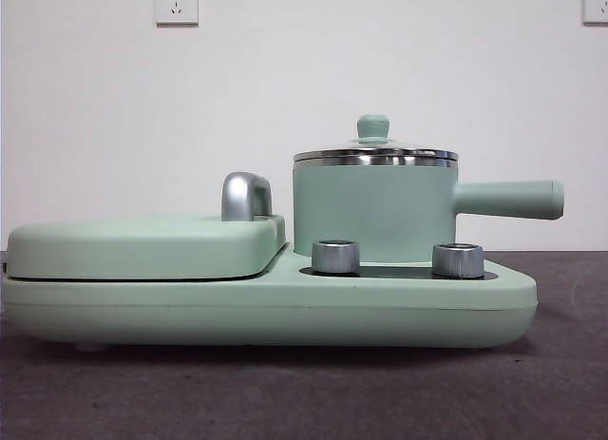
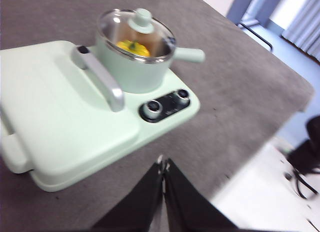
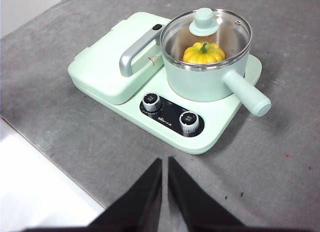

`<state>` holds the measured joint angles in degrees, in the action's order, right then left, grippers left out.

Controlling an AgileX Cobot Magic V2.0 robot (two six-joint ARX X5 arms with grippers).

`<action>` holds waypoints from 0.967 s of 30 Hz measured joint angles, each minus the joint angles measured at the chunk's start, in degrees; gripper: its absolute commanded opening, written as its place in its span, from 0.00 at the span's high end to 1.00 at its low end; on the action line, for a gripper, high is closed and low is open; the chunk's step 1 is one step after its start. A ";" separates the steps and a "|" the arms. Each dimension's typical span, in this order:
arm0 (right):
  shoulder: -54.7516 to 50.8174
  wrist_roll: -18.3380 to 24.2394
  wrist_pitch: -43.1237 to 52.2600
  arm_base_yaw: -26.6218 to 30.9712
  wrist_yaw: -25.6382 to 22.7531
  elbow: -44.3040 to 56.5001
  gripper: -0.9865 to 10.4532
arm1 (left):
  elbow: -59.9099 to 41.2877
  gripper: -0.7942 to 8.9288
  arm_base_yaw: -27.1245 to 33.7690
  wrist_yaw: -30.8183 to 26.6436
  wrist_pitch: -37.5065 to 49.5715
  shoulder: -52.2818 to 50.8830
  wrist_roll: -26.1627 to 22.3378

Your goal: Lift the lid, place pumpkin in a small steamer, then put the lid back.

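The lid sits on the small steamer, right of center, on the green base.

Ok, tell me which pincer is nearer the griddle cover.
Left, probably: the left pincer hangs just off the griddle cover's edge; the right pincer sits back beyond the knobs.

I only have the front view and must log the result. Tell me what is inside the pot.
Observer: The pumpkin sits inside the small steamer, seen through the glass lid.
Operator: Report the lid's seating.
Observer: From above its rim lies on the steamer's rim all around, as far as the wrist views show.
Operator: Give me the arms.
Observer: The left gripper and the right gripper both hang back over the table, jaws shut, holding nothing.
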<state>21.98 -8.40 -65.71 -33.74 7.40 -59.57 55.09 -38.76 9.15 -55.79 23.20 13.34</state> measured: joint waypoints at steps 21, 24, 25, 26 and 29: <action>-0.02 0.00 0.00 0.00 0.07 0.00 0.90 | -50.90 0.91 34.71 -3.15 42.75 -18.10 -4.94; -0.02 0.00 0.00 0.00 0.07 0.00 0.90 | -52.39 0.91 36.17 -6.08 44.00 -18.91 -5.22; -0.02 0.00 0.00 0.00 0.07 0.00 0.90 | -52.43 0.91 36.46 -7.45 44.11 -19.17 -5.25; -0.02 0.00 0.00 0.00 0.07 0.00 0.90 | -52.43 0.91 36.79 -8.98 44.26 -19.32 -5.25; -0.02 0.00 0.00 0.00 0.07 0.00 0.90 | -52.54 0.91 37.92 -12.31 44.41 -20.20 -5.27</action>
<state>21.96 -8.40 -65.71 -33.74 7.46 -59.57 2.55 -0.84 -3.16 -11.38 3.01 8.08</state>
